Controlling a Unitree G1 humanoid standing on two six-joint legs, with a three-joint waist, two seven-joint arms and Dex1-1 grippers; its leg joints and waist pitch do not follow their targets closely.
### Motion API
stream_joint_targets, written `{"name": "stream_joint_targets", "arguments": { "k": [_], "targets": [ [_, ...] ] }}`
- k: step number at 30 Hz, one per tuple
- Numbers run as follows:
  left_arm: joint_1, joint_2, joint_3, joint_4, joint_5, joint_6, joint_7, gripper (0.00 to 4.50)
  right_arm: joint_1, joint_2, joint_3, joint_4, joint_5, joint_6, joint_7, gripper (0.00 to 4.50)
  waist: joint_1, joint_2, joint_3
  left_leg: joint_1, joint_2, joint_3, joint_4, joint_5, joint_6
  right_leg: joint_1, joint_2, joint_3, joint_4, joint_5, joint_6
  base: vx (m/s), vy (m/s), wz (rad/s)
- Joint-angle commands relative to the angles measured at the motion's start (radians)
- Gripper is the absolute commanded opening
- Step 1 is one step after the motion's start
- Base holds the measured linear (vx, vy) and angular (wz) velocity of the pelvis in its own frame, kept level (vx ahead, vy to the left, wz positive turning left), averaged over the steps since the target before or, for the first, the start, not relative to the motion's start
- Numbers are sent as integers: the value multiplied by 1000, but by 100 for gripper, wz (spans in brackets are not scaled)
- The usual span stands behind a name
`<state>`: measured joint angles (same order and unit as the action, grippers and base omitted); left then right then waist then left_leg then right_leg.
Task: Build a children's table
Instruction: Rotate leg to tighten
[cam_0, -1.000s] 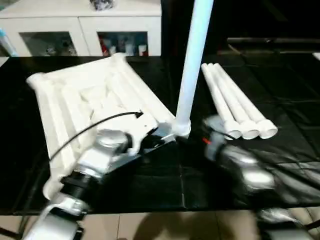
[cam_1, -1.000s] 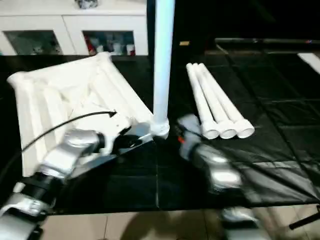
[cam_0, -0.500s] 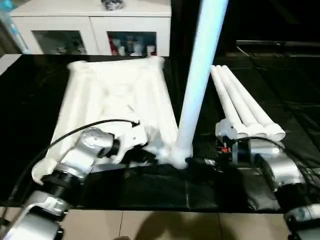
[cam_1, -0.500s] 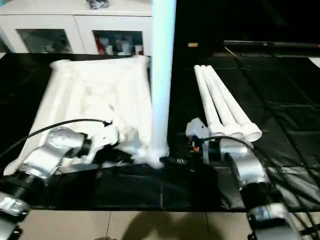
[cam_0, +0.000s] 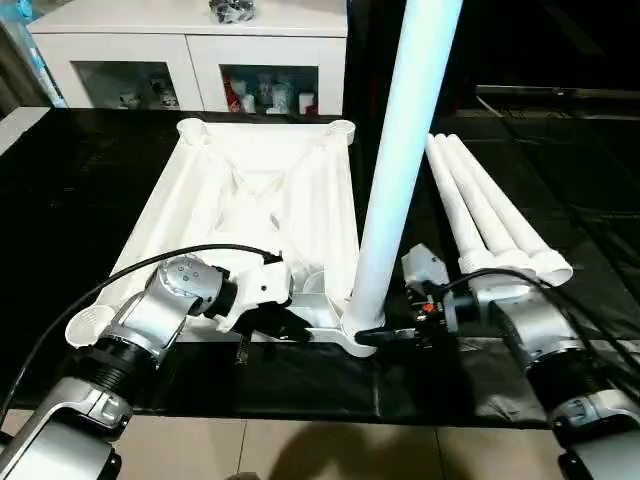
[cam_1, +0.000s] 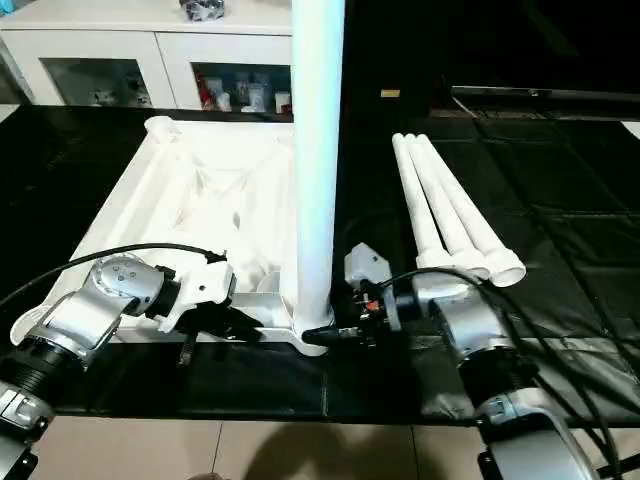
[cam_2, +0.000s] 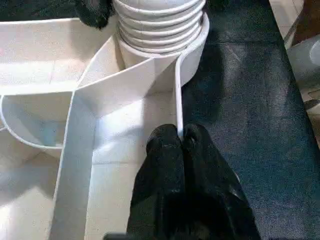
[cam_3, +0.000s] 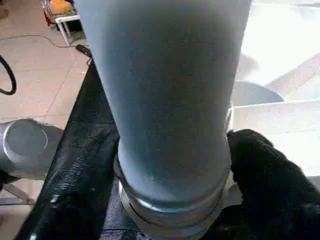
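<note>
White plastic is what the work is made of: the top (cam_0: 250, 215) lies underside up on the black bench (cam_0: 90, 170), and one leg (cam_0: 405, 160) stands upright in the corner socket (cam_1: 310, 335) at 5 o'clock of the top, nearest the robot. Three more legs (cam_0: 490, 215) lie side by side at 3 o'clock of the top, just apart from it.

The left pincer (cam_2: 180, 145) is shut on a thin rib of the top just beside the socket, so the top is held down. The right pincer (cam_0: 400, 335) is set at the foot of the standing leg from 3 o'clock; one black finger (cam_3: 265, 170) is seen against the leg's base, but whether the leg is actually gripped cannot be told.

The step in hand is judged to be seating this leg. It would be done well if the rib were kept pinched so the top cannot slide, the leg were grasped low near its ringed collar, kept plumb, and turned or pressed straight down until the collar sits flush in the socket
</note>
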<state>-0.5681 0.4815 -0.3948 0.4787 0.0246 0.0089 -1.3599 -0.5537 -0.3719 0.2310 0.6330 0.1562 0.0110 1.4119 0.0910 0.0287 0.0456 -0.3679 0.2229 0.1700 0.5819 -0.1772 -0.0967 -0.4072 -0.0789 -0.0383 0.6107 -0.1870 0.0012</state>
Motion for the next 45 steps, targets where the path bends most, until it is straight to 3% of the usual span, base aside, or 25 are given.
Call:
{"name": "stream_joint_targets", "arguments": {
  "k": [1,5,7,9,10,15,18,19,20,21,22,23,24,26,28,29,32,34,38,40,45],
  "targets": [
    [9,5,-74,21,47,-14,-55,0,-22,-3,7,1,-3,-1,20,305,-3,0,-67,9,1,13,-60,-194,46,54,-36,22,-56,-64,-277,0,0,0],
    [6,2,-72,26,42,-10,-62,0,-18,-1,6,5,0,-2,23,281,-2,1,-68,10,1,13,-59,-190,49,55,-36,21,-54,-49,-282,0,0,0],
    [6,3,-72,28,43,-13,-62,0,-16,1,3,6,3,1,19,277,-1,7,-67,11,2,13,-60,-198,46,54,-36,21,-54,-52,-284,0,0,0],
    [6,3,-72,29,43,-14,-62,0,-16,2,2,7,3,3,19,276,-2,4,-67,12,1,12,-61,-212,42,55,-36,20,-55,-65,-284,0,0,0],
    [5,-7,-58,35,32,9,-48,0,-2,10,-5,-7,17,20,12,275,-2,9,-67,12,2,12,-61,-213,40,55,-37,21,-55,-63,-285,0,0,0],
    [-5,-54,-10,49,17,92,56,0,41,56,-47,-50,58,78,-77,274,-1,8,-63,14,2,13,-63,-236,33,54,-36,22,-60,-89,-282,0,0,0],
    [-4,-116,37,30,0,194,182,0,84,148,-83,-66,52,104,-276,274,-8,6,-57,15,1,11,-70,-276,10,52,-40,23,-69,-196,-253,0,0,0],
    [-4,-127,45,24,-3,212,203,0,91,165,-87,-66,48,104,-312,274,-11,7,-53,18,-1,9,-73,-311,-3,47,-44,23,-79,-282,-231,0,0,0],
    [-2,-141,55,15,-6,240,232,0,97,188,-93,-66,46,113,-354,273,-20,2,-51,9,-7,2,-78,-321,-12,58,-44,19,-83,-362,-196,0,0,0],
    [-2,-146,58,12,-7,250,241,0,99,195,-95,-67,46,116,-369,273,-22,10,-52,8,-7,0,-81,-321,-18,58,-44,18,-83,-381,-183,0,0,0],
    [1,-176,78,-11,-7,300,303,0,99,243,-113,-55,50,128,-447,273,-28,7,-51,14,-8,0,-80,-341,-15,49,-44,18,-94,-423,-164,0,0,0],
    [6,-215,102,-39,-6,358,378,0,84,301,-140,-23,61,140,-537,272,-38,11,-51,16,-5,2,-78,-337,-21,45,-45,24,-91,-400,-175,0,0,0],
    [11,-248,119,-65,0,403,439,0,70,348,-162,6,62,143,-620,272,-44,13,-52,14,-8,0,-79,-332,-23,47,-46,21,-92,-404,-179,0,0,0],
    [16,-298,140,-98,15,457,527,0,45,402,-175,60,36,123,-739,272,-57,8,-50,7,-13,-4,-81,-334,-19,50,-42,13,-97,-444,-158,0,0,0],
    [15,-317,146,-105,24,470,562,0,36,416,-175,80,18,110,-779,272,-61,11,-52,8,-13,-4,-79,-334,-13,46,-43,13,-103,-465,-145,0,0,0],
    [10,-342,154,-107,35,480,610,0,25,430,-179,103,-2,105,-838,272,-59,6,-52,10,-14,-3,-78,-333,-4,44,-41,13,-107,-459,-142,0,0,0],
    [1,-385,170,-110,42,498,685,0,15,440,-181,124,-34,97,-915,272,-57,10,-55,10,-13,0,-77,-306,1,43,-36,17,-99,-363,-171,0,0,0],
    [4,-387,171,-115,44,501,695,0,20,443,-199,117,-23,99,-907,328,-54,11,-58,9,-11,2,-75,-291,12,45,-34,19,-93,-289,-188,0,0,0],
    [17,-370,160,-122,52,498,679,0,20,439,-222,121,-19,93,-911,354,-55,14,-63,3,-11,2,-72,-237,25,53,-34,18,-82,-169,-218,0,0,0],
    [28,-354,155,-128,52,488,658,0,22,432,-227,117,-14,79,-906,375,-56,15,-63,3,-10,3,-72,-228,29,55,-34,18,-79,-143,-231,0,0,0],
    [40,-297,146,-101,39,405,581,0,49,357,-201,83,-45,6,-828,420,-56,14,-59,6,-9,5,-75,-273,24,52,-37,19,-88,-217,-220,0,0,0]
  ]
}}
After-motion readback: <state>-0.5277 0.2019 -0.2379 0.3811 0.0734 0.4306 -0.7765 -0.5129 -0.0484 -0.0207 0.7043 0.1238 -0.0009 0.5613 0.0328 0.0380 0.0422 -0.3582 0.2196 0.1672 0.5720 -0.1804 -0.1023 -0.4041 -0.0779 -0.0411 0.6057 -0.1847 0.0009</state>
